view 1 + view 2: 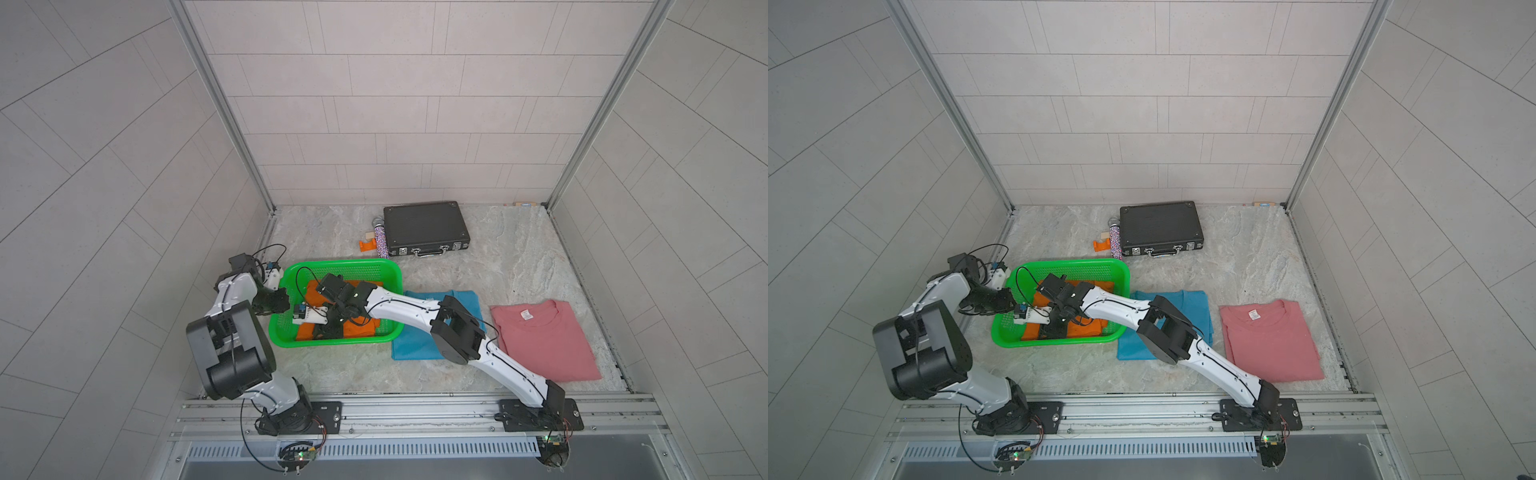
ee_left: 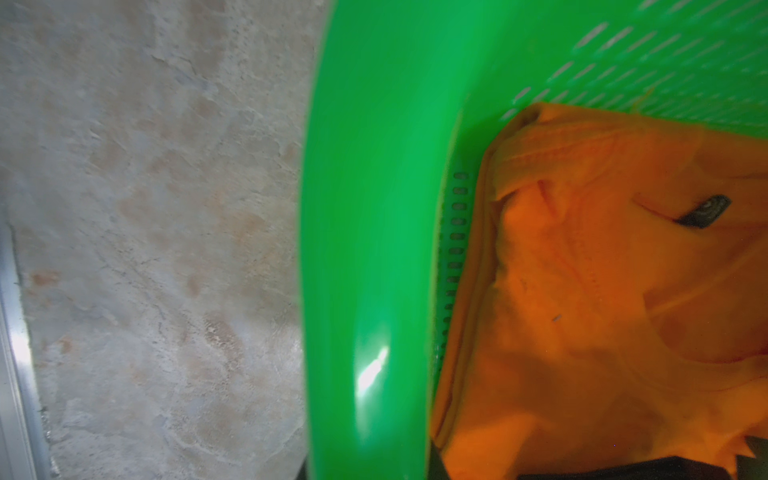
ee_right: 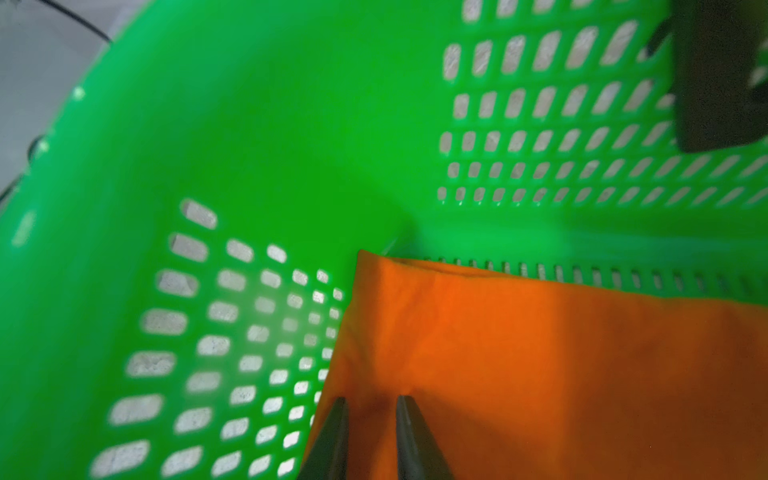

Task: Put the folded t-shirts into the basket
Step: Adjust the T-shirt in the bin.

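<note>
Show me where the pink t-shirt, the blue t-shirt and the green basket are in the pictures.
pink t-shirt (image 1: 548, 340): in a top view, middle of the folded cloth.
blue t-shirt (image 1: 411, 349): in a top view, near part of the cloth.
green basket (image 1: 345, 263): in a top view, far rim.

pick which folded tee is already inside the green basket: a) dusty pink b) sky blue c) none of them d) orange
d, the orange t-shirt lies on the floor of the basket, while the blue t-shirt and the pink t-shirt lie outside it.
</note>
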### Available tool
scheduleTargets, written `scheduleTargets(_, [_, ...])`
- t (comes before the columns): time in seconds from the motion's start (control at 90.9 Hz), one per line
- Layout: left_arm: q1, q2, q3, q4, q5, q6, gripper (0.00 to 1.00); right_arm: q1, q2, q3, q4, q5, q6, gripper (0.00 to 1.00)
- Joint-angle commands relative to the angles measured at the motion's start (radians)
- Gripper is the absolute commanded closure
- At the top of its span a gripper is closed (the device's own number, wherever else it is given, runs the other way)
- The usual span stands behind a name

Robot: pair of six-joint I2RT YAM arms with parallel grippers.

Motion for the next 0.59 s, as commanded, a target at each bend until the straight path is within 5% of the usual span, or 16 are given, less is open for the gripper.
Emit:
scheduleTargets(0.0, [-0.001,-0.001,0.006,0.006,0.008,-0.002,0.61,0.002,-0.137,0.006,-0.003,-0.025,0.074,0.70])
scheduleTargets(0.055, [-0.002,-0.014,0.009,0.009,0.003,-0.004,0.52,-0.004,-0.177,0.010,-0.002,-0.003,0.105,0.67])
scheduleTargets(0.264, [-0.001,-0.034,0.066,-0.008,-0.013,-0.011,0.45,-0.018,-0.326,-0.027,0.004,0.069,0.194,0.58])
scheduleTargets(0.583, [-0.018,-0.023,0.103,-0.046,0.000,-0.010,0.42,-0.093,-0.620,-0.300,0.003,0.389,0.370,0.53])
